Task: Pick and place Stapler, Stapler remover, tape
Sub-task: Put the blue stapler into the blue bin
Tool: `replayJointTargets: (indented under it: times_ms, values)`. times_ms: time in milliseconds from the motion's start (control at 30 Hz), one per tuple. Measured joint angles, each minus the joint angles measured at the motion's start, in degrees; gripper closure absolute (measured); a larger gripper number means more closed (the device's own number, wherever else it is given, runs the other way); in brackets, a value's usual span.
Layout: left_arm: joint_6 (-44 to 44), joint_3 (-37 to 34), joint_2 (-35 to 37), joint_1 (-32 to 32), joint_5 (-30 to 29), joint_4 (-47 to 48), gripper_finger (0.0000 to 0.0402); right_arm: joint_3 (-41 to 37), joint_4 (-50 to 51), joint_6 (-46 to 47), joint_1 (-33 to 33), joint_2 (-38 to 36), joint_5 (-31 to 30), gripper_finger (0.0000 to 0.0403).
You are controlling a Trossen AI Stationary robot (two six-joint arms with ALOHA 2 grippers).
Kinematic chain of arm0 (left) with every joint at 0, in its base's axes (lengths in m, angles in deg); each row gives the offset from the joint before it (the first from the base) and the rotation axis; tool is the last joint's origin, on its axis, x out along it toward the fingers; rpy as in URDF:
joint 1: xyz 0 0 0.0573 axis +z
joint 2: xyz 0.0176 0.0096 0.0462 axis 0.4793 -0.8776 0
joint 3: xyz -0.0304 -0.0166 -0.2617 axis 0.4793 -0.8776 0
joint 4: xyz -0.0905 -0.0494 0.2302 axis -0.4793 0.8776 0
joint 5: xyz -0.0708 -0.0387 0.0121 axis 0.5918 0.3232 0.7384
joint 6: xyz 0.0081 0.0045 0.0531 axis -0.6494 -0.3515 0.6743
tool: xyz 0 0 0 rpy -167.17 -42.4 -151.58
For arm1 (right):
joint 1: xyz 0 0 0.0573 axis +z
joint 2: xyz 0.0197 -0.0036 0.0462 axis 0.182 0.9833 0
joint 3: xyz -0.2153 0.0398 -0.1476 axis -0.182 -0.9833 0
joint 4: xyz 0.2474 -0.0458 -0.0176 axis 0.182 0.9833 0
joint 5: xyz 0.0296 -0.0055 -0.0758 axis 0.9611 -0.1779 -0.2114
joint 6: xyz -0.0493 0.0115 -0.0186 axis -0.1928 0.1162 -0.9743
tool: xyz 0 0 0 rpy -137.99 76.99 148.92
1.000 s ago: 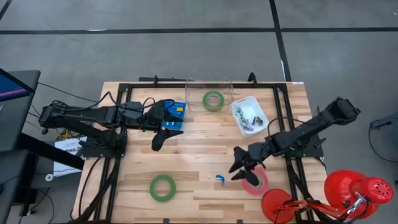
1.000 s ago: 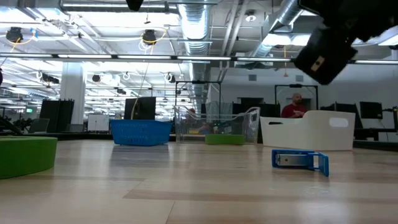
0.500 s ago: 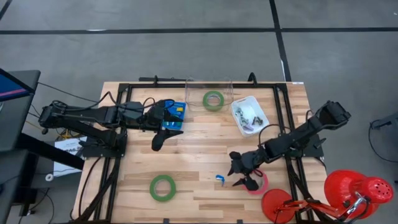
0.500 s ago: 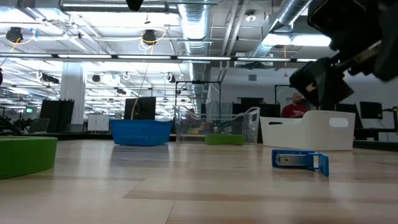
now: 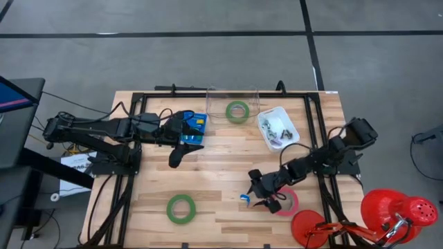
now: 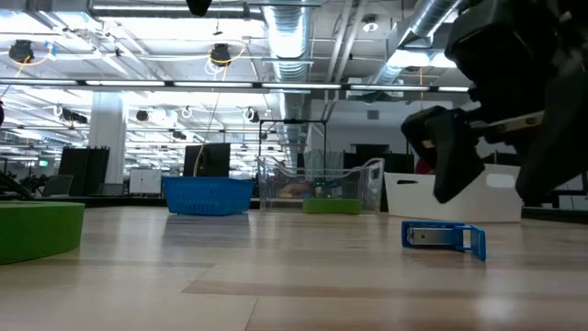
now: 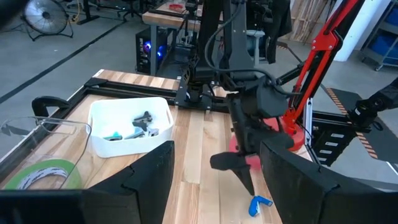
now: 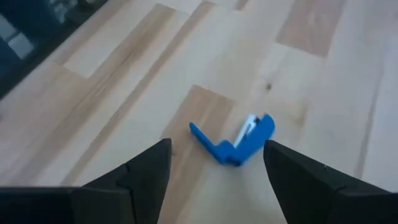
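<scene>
A small blue hinged piece, a stapler or a staple remover, lies open in a V on the wood (image 5: 244, 199) (image 8: 233, 142) (image 6: 444, 237). My right gripper (image 5: 264, 194) (image 8: 214, 186) hangs open just above and to the right of it, one finger on each side, touching nothing. The pinkish-red tape (image 5: 286, 203) lies flat under that arm. One green tape (image 5: 181, 208) (image 6: 35, 230) lies near the front edge. Another green tape (image 5: 237, 111) sits in the clear container. My left gripper (image 5: 178, 153) (image 7: 214, 186) waits open beside the blue basket (image 5: 194, 128).
A white bin (image 5: 277, 128) (image 7: 129, 126) with small office items stands at the far right. The clear container (image 6: 317, 188) and blue basket (image 6: 209, 195) line the far edge. A red lamp (image 5: 387, 214) stands off the right near corner. Bare wood lies between the two arms.
My right gripper has come down and moved toward the table's left and near edge, closing in on the blue piece, with its fingers still apart. The blue piece and the tapes have stayed where they were.
</scene>
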Motion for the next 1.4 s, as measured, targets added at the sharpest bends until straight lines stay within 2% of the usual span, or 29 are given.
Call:
replayJointTargets:
  times_ms: [200, 433, 600, 767, 1100, 1400]
  values:
    - [0.0, 0.0, 0.0, 0.01, 0.0, -0.02, 0.0175, 4.03, 1.32, -4.74, -0.21, 4.93, 0.0, 0.0156]
    - [0.0, 0.0, 0.0, 0.0, 0.0, -0.02, 0.0175, 7.27, 1.29, -5.07, -0.72, 8.28, -2.0, 0.0156]
    - [0.0, 0.0, 0.0, 0.0, 0.0, -0.02, 0.0175, 8.8, 2.09, -5.05, -0.76, 7.58, -2.48, 0.0156]
    - [0.0, 0.0, 0.0, 0.0, 0.0, -0.03, 0.0175, 9.61, 4.1, -6.36, -0.72, 5.71, -6.05, 0.0156]
    - [0.0, 0.0, 0.0, 0.02, 0.0, -0.02, 0.0175, 9.69, 6.31, -4.65, -1.05, 5.16, -2.91, 0.0156]
    - [0.0, 0.0, 0.0, 0.0, 0.0, -0.02, 0.0175, 9.69, 6.27, -1.13, -1.68, 5.18, -2.78, 0.0149]
